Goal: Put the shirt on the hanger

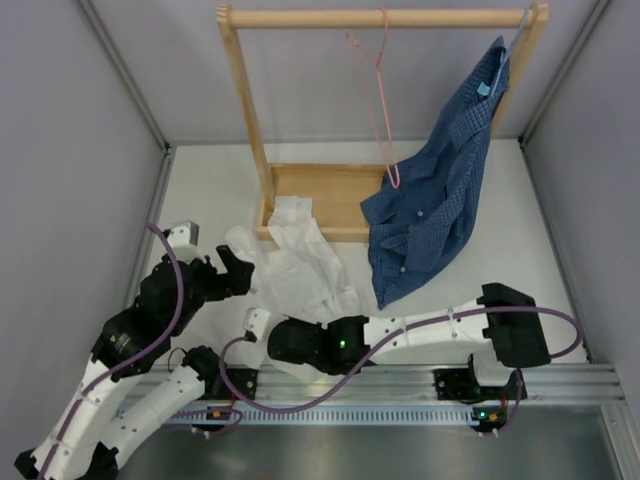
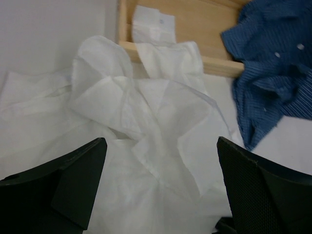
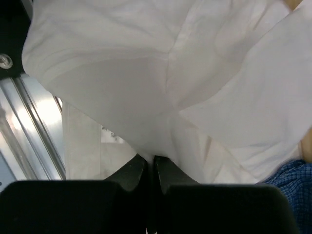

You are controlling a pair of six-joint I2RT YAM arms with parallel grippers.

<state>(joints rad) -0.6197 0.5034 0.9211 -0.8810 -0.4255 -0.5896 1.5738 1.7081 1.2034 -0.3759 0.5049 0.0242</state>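
The white shirt (image 1: 295, 270) lies crumpled on the table in front of the wooden rack, one cuff resting on the rack's base. It fills the left wrist view (image 2: 146, 122) and the right wrist view (image 3: 161, 73). The pink hanger (image 1: 375, 95) hangs by its hook from the rack's top bar. My left gripper (image 1: 240, 272) is open at the shirt's left edge, its fingers (image 2: 78, 180) wide apart over the fabric. My right gripper (image 1: 262, 325) is shut on a fold at the shirt's near edge (image 3: 153, 158).
A dark blue checked shirt (image 1: 435, 195) hangs on a pale blue hanger from the right end of the rack's bar (image 1: 380, 17) and drapes onto the table. The wooden rack base (image 1: 330, 195) lies behind the white shirt. Grey walls close in both sides.
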